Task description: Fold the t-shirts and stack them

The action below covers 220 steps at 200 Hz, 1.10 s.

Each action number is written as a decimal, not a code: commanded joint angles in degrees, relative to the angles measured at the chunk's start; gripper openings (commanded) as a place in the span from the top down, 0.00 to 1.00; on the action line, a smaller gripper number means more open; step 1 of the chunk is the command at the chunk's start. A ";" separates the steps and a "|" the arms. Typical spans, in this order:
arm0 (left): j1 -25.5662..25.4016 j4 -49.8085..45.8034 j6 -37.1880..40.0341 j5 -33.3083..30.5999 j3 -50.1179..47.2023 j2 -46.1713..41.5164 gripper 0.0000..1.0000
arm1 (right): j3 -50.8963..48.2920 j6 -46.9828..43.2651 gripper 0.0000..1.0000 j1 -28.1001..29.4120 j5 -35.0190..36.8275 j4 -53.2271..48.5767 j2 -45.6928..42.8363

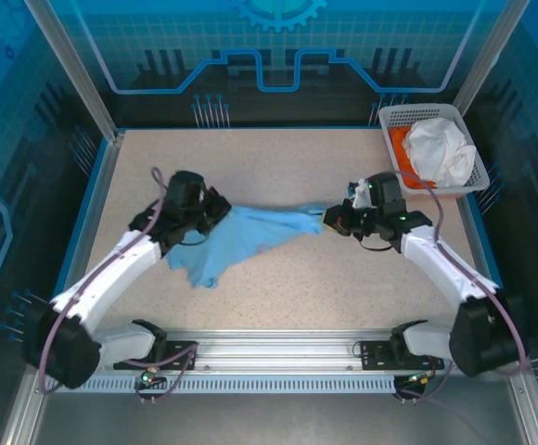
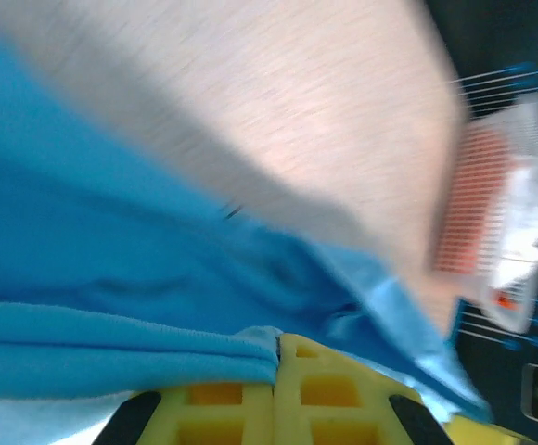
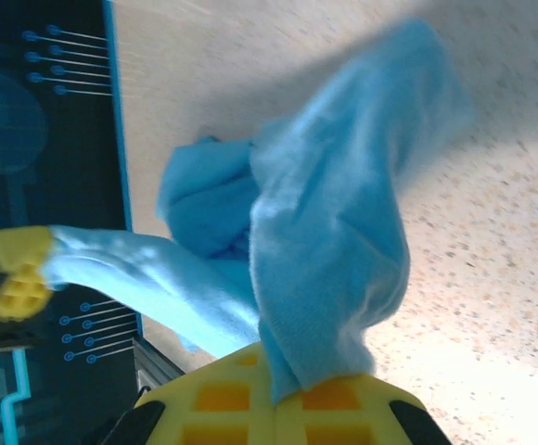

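A light blue t-shirt (image 1: 250, 236) hangs stretched between my two grippers over the middle of the table, its lower part drooping toward the front left. My left gripper (image 1: 215, 211) is shut on the shirt's left end; in the left wrist view the blue cloth (image 2: 139, 306) is pinched between the closed yellow jaws at my left gripper (image 2: 278, 357). My right gripper (image 1: 329, 221) is shut on the right end, and in the right wrist view a bunch of the blue shirt (image 3: 334, 241) rises from its closed yellow jaws at my right gripper (image 3: 283, 394). White and orange t-shirts (image 1: 436, 153) lie in the basket.
A white lattice basket (image 1: 408, 115) stands at the table's back right corner, close behind my right arm. The same basket (image 2: 492, 222) appears blurred at the right of the left wrist view. Speckled tabletop (image 1: 278, 162) extends behind the shirt. A metal rail (image 1: 278, 348) runs along the near edge.
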 commanded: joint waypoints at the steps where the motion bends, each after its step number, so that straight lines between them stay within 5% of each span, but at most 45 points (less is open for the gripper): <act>1: 0.63 -4.76 11.74 -3.50 11.24 -5.89 1.00 | 7.51 -4.32 1.00 1.24 5.22 -6.61 -7.49; 78: -7.94 -1.64 23.91 5.05 36.22 -12.92 1.00 | 27.61 -9.30 1.00 14.94 20.29 -9.64 -19.91; 143: -8.30 -0.81 28.19 8.37 48.92 -13.48 1.00 | 38.65 -13.89 1.00 25.63 26.53 -9.42 -19.17; 190: -7.29 -6.72 32.24 -3.08 52.67 -1.32 1.00 | 48.80 -19.30 1.00 23.64 40.82 -20.21 -6.93; 220: 3.91 -4.91 24.59 5.08 52.30 13.17 1.00 | 52.93 -15.66 1.00 9.59 33.52 -24.72 6.72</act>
